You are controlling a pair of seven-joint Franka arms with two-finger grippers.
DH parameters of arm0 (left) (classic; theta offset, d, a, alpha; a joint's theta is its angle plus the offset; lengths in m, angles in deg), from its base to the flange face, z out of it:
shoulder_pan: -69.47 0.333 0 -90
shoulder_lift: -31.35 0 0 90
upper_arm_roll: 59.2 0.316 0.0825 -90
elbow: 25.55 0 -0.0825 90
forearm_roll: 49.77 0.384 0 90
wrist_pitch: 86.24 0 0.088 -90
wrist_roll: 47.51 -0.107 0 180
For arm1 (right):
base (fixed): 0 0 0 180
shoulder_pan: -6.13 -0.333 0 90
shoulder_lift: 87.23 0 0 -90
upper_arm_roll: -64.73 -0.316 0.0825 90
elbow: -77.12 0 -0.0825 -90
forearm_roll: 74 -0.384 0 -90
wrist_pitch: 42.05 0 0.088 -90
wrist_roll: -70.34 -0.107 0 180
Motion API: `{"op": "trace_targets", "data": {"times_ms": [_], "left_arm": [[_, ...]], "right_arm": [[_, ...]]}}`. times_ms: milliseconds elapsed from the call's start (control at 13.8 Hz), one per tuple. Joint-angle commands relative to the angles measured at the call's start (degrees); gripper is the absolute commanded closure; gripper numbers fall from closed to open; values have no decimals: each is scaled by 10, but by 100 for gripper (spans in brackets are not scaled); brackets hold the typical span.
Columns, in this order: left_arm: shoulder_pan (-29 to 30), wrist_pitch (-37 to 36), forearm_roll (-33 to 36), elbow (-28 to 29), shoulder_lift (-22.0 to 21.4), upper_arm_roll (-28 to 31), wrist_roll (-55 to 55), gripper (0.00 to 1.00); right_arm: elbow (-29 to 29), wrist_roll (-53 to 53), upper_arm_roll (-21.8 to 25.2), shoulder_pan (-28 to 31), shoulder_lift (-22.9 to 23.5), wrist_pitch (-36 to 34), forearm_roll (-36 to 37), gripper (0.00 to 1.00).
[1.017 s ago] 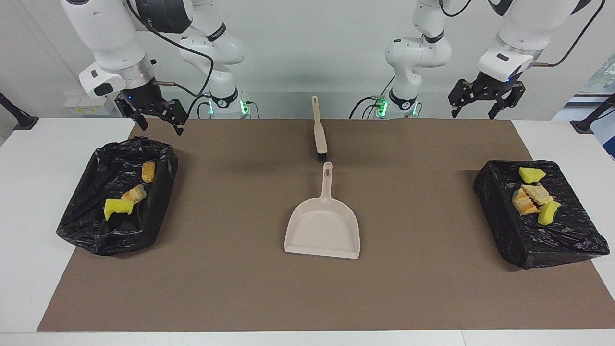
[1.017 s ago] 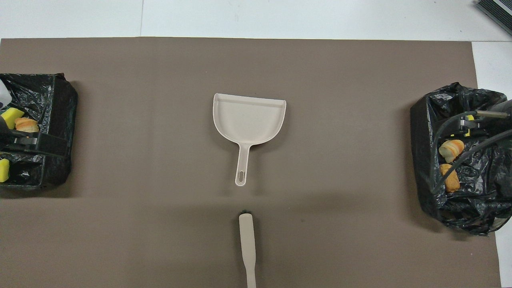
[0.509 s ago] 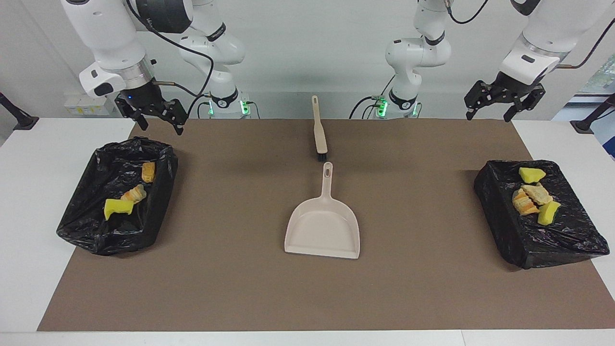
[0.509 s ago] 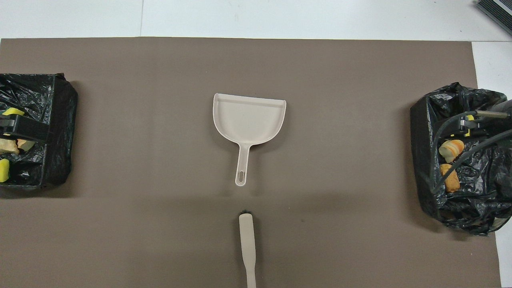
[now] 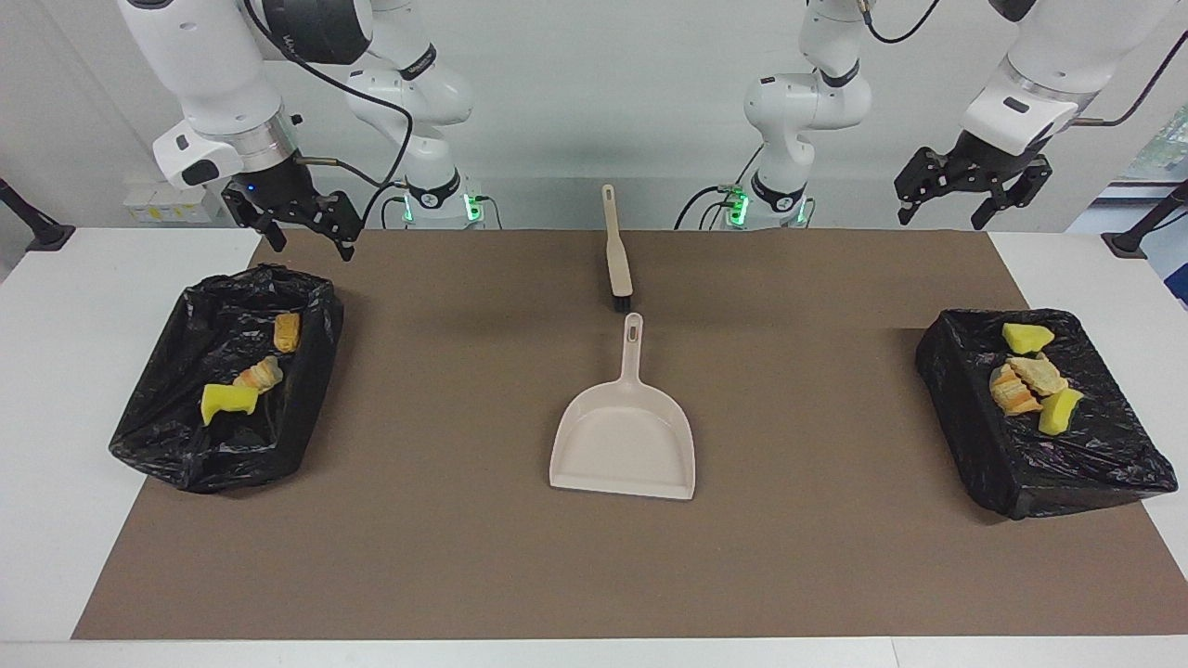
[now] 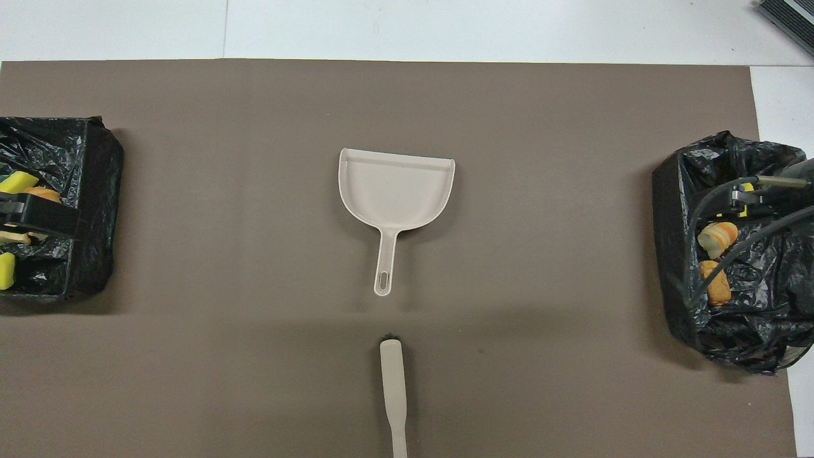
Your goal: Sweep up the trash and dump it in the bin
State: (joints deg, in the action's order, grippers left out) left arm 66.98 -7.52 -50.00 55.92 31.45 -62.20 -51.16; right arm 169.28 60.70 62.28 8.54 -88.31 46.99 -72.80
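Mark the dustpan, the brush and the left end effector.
dustpan (image 5: 624,445): facing view, middle of its tray.
brush (image 5: 617,260): facing view, beige back above the bristles.
left end effector (image 5: 947,211): facing view, between its fingertips.

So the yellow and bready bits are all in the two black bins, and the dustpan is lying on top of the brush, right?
Not quite. The trash is in the two black bins, but the dustpan isn't on the brush. The facing view shows both flat on the mat, in line with a small gap, the brush nearer the robots.

Bright, even overhead light; soft faint shadows; both views sharp.
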Motion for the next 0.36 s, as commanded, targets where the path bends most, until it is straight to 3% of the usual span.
{"op": "trace_targets", "data": {"times_ms": [0,291], "left_arm": [[4,0,-7,18,-14,-1,-7,0],[6,1,-7,15,-13,-1,-9,0]], "right_arm": [[11,15,0,5,-11,3,-9,0],[11,15,0,5,-11,3,-9,0]]}}
